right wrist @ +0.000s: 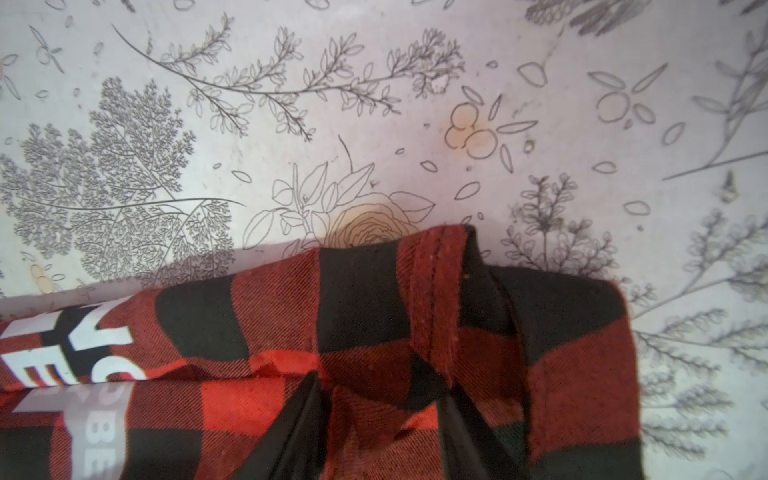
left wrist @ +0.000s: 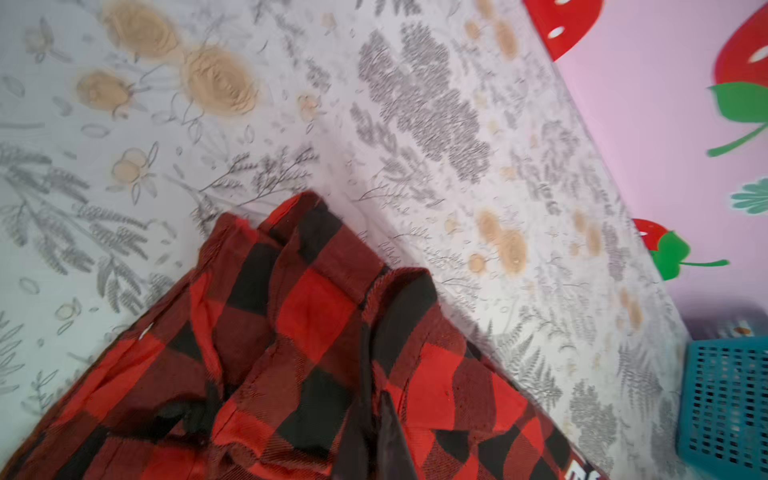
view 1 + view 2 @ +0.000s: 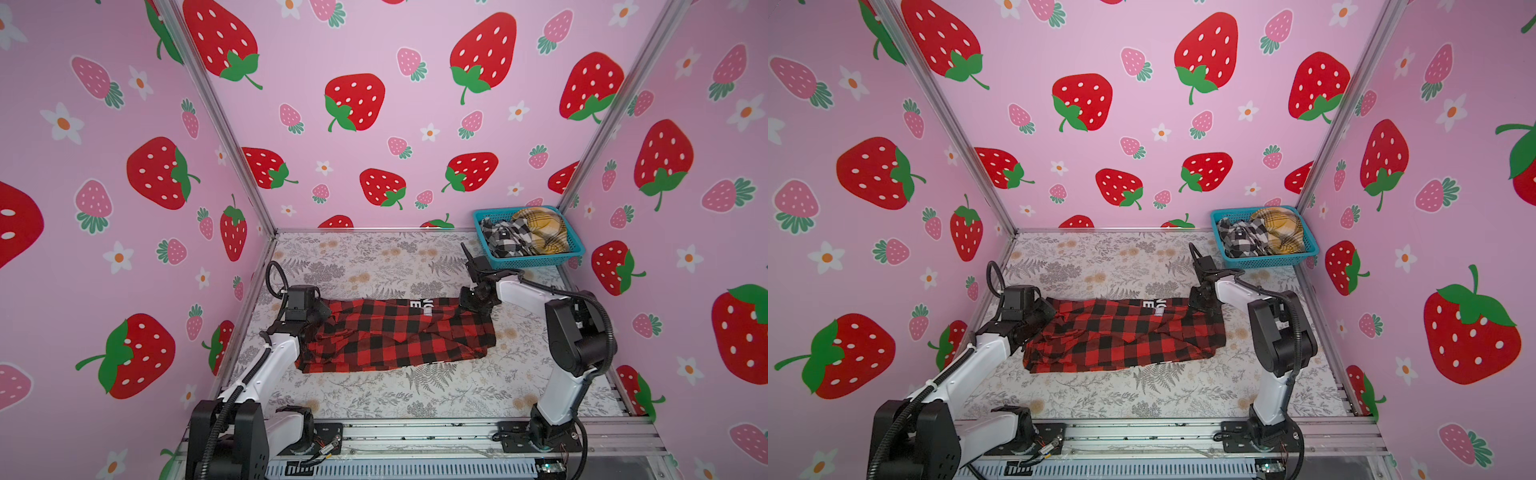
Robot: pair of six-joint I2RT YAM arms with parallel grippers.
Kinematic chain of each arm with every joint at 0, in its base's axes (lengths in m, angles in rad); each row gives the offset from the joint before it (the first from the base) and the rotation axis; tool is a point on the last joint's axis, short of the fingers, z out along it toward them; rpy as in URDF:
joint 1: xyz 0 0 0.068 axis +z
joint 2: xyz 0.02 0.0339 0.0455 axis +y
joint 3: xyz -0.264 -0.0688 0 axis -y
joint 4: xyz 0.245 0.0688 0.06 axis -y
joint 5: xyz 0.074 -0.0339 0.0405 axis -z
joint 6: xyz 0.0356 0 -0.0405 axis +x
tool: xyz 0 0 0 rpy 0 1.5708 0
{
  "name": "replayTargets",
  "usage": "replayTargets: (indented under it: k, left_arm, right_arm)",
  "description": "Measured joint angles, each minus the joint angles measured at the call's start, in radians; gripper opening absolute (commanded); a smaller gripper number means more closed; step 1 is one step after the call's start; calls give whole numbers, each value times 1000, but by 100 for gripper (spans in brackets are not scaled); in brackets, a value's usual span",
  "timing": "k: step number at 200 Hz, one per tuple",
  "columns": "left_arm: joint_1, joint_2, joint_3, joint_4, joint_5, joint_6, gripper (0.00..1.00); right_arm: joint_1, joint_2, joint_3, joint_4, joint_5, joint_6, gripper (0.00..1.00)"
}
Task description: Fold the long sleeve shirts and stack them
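The red-and-black check shirt [image 3: 395, 336] [image 3: 1125, 336] lies crumpled lengthwise across the middle of the table, with white block letters showing at its far edge. My left gripper [image 3: 321, 318] [image 2: 372, 399] is shut on the cloth at the shirt's left end [image 2: 316, 316]. My right gripper [image 3: 471, 305] [image 1: 383, 379] is at the shirt's right far corner [image 1: 291, 299], jaws apart and pressed down around a bunch of the fabric. The black-and-white check shirt [image 3: 505, 237] and the mustard-yellow plaid shirt [image 3: 540, 228] lie heaped in the basket.
A teal plastic basket [image 3: 536, 261] [image 3: 1271, 262] [image 2: 727, 399] stands at the back right corner of the floral-print table [image 3: 374, 262]. Pink strawberry walls close in the left, back and right sides. Both arm bases sit on the metal rail along the front edge.
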Motion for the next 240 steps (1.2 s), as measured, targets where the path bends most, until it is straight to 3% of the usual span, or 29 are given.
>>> replayTargets:
  k: [14,27,36,46,68,98,118,176,210,240]
  left_arm:
    - [0,3,-41,-15,-2,-25,2]
    - [0,3,-69,-38,-10,-43,45]
    - [0,3,-75,-62,-18,-57,60]
    - [1,4,-71,-85,-34,-63,66]
    - [2,38,4,-167,-44,-49,68]
    - [-2,99,214,-242,-38,-17,65]
    - [-16,152,326,-252,-20,3,55]
    - [-39,454,356,-254,130,49,30]
    - [-35,531,364,-261,164,64,20]
    - [-18,561,387,-269,177,61,12]
  right_arm:
    - [0,-8,0,-2,-1,0,51]
    - [0,-24,0,-7,-2,1,56]
    - [0,-42,0,-12,-4,-2,58]
    - [1,-71,0,-18,-8,-2,60]
    - [22,-153,0,-51,-6,-11,63]
    - [108,-286,-39,-103,24,-22,61]
    - [197,-354,-113,-148,45,-11,56]
    - [389,-377,-331,-97,-63,122,47]
    - [373,-302,-375,-19,-112,181,43]
    - [264,-243,-338,35,-148,166,40]
